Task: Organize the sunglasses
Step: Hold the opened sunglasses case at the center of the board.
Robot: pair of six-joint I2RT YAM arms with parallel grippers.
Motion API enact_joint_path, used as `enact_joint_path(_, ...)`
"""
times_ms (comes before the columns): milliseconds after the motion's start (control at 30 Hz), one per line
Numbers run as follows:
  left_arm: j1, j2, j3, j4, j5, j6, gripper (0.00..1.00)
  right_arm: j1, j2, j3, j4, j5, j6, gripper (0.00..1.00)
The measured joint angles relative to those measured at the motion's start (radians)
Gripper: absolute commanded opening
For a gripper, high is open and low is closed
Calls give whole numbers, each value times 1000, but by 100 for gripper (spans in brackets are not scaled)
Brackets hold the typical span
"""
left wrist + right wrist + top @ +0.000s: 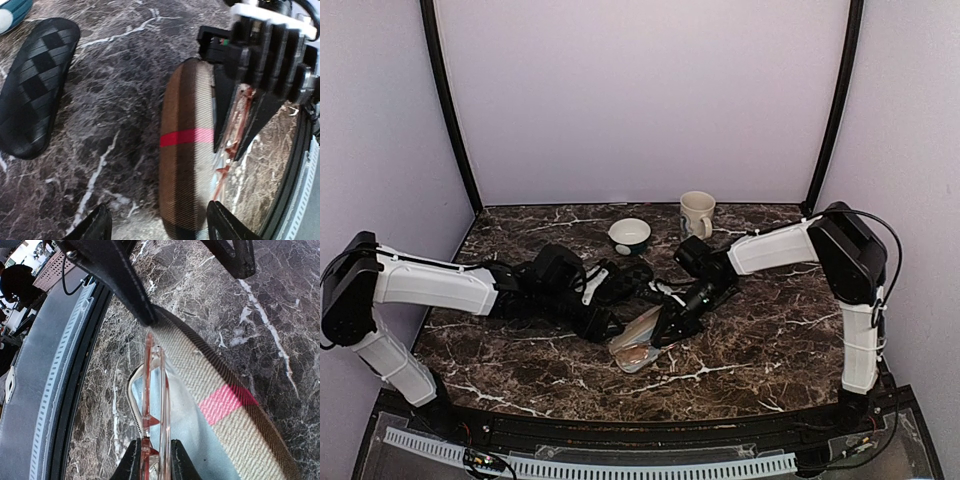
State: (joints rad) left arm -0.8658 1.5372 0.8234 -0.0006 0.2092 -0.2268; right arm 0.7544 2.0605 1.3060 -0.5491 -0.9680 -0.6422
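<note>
Right gripper (152,457) is clamped on the sunglasses (154,385), reddish frame edge-on at the mouth of the open brown striped case (225,410). By my read they're not seated yet, and closing is left. Left gripper (160,225) gapes around the case's end.

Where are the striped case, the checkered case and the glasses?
Striped case (182,185), left wrist view: brown shell below the red band.
Checkered case (35,85), left wrist view: middle of its woven top.
Glasses (150,390), right wrist view: pinkish frame edge, mid-length.
</note>
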Motion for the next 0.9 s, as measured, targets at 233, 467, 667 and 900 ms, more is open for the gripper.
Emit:
enact_joint_path(233,-1,11,1,38,72,-26,63,0,-11,-21,30,0,23,17)
enact_joint_path(467,-1,14,1,55,98,-38,50,0,-19,-42,56,0,39,17)
enact_joint_path(667,-1,48,7,62,117,-38,39,0,-40,-57,79,3,60,17)
enact_joint_path(900,-1,70,27,61,127,-23,30,0,-43,-68,89,5,76,17)
